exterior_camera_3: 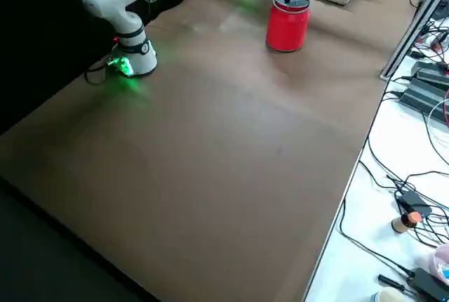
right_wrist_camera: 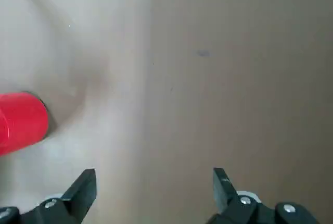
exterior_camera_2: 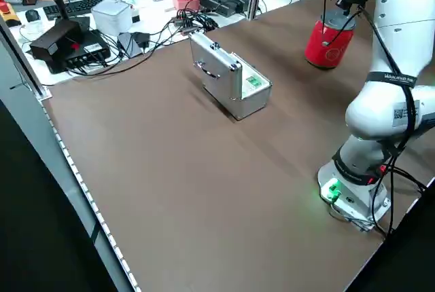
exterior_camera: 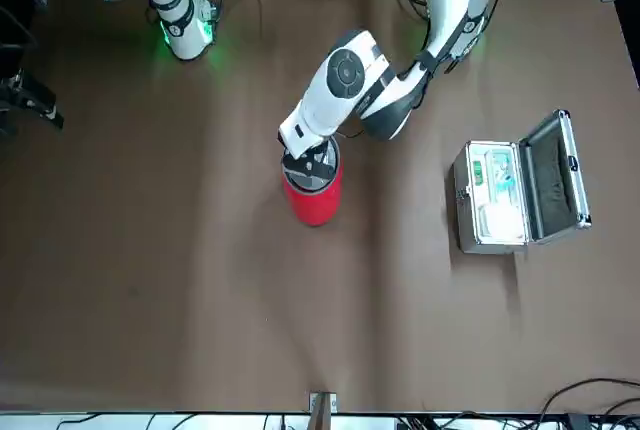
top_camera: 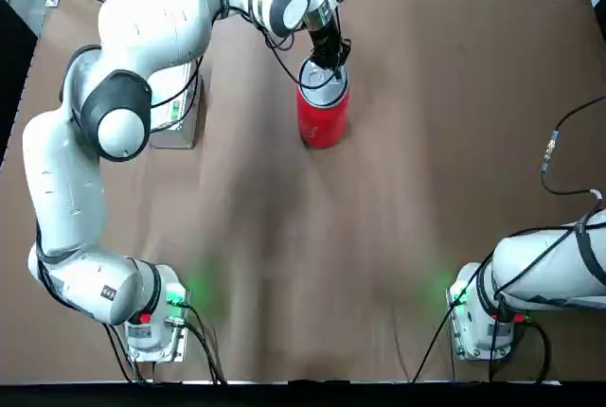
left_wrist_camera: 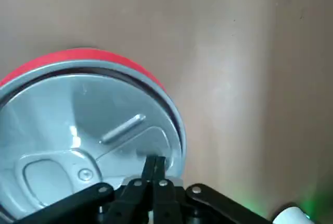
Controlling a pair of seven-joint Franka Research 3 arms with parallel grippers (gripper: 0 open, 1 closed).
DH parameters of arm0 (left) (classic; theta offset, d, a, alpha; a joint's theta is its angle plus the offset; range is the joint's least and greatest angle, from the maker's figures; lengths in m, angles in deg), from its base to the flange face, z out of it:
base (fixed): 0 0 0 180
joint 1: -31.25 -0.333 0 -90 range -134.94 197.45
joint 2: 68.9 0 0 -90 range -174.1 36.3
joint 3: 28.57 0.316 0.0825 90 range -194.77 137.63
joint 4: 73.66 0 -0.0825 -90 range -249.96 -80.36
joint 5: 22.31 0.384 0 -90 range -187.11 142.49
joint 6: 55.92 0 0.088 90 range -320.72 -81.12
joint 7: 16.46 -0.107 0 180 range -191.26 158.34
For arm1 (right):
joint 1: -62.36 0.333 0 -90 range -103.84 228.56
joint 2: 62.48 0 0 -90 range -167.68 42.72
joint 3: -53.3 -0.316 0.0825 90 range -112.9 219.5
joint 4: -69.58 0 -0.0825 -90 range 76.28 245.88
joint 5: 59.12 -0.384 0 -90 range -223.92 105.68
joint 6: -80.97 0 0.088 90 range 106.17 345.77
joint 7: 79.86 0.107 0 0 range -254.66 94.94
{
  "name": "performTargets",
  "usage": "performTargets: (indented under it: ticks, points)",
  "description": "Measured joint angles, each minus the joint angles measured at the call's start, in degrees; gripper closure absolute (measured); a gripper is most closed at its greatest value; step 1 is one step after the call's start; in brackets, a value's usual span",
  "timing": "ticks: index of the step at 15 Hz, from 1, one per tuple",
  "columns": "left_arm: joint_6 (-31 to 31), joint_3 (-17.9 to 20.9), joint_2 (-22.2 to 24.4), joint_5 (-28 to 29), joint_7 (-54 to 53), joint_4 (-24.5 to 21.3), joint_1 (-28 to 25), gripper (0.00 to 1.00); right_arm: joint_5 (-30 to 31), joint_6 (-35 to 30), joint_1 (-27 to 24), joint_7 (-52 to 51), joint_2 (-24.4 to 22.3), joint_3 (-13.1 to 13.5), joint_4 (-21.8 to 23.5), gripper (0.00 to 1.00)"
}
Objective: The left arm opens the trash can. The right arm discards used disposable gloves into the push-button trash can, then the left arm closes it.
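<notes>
Black left tool, closed, over trash can; right tool, open, apart.

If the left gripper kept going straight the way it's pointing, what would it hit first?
Most likely the grey lid of the red trash can, just beyond the left gripper's fingers; whether they already touch it is unclear.

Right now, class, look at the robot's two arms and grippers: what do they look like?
White, rounded segments with grey joint covers make up the left arm; black cables run along it. The right arm is white too, with black cables and a green-lit base. The left gripper and right gripper have black fingers with silver screws.
</notes>
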Motion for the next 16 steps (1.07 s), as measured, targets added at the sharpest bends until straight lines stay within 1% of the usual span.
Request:
performTargets:
  ticks: [3, 7, 16]
  points:
    - [-0.5, 0.5, -0.3, 0.0, 0.0, 0.0, 0.6, 0.99, 0.0, 0.5, 0.0, 0.0, 0.0, 0.0, 0.0, 0.01]
    - [-0.9, 3.0, -0.5, 0.0, 0.0, 0.1, 2.8, 0.99, 0.0, 1.1, 0.1, 0.0, 0.0, 0.0, 0.0, 0.01]
    - [-0.9, 3.2, -0.5, 0.1, 0.0, 0.2, 3.1, 0.99, 0.0, 1.1, 0.1, 0.0, 0.0, 0.0, 0.0, 0.01]
